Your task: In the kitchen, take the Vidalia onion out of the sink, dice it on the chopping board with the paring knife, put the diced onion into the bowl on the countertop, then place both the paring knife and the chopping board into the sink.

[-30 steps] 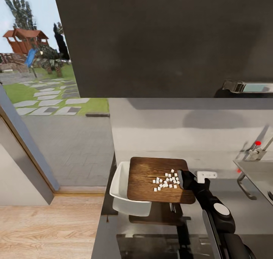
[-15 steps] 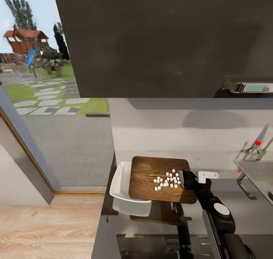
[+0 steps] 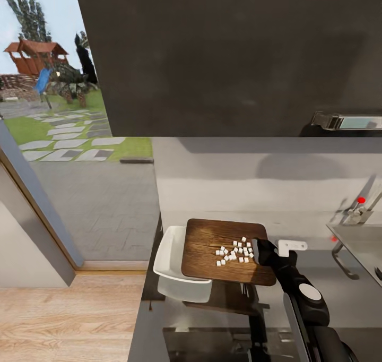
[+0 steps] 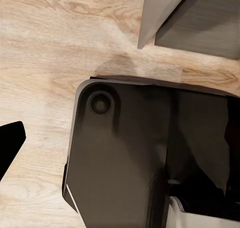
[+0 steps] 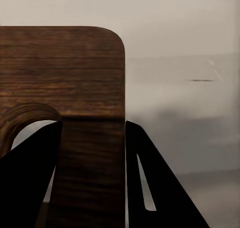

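Desk (image 3: 318, 266): smooth, glossy grey; anything set down on it looks likely to slide.
Chopping board (image 3: 225, 250): stiff wood, held above the desk and partly over the bowl; long axis runs left to right, roughly level. Best gripped at an edge.
Bowl (image 3: 168, 261): white, shallow, probably light; left part exposed beside the board.
Right hand (image 3: 258, 249): clamped on the board's right edge.
Left hand: empty.
Diced onion (image 3: 234, 251): loose, light bits near the held edge; likely to roll off when tilted.

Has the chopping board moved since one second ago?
Yes. The chopping board shifted slightly right, toward the sink, uncovering more of the bowl.
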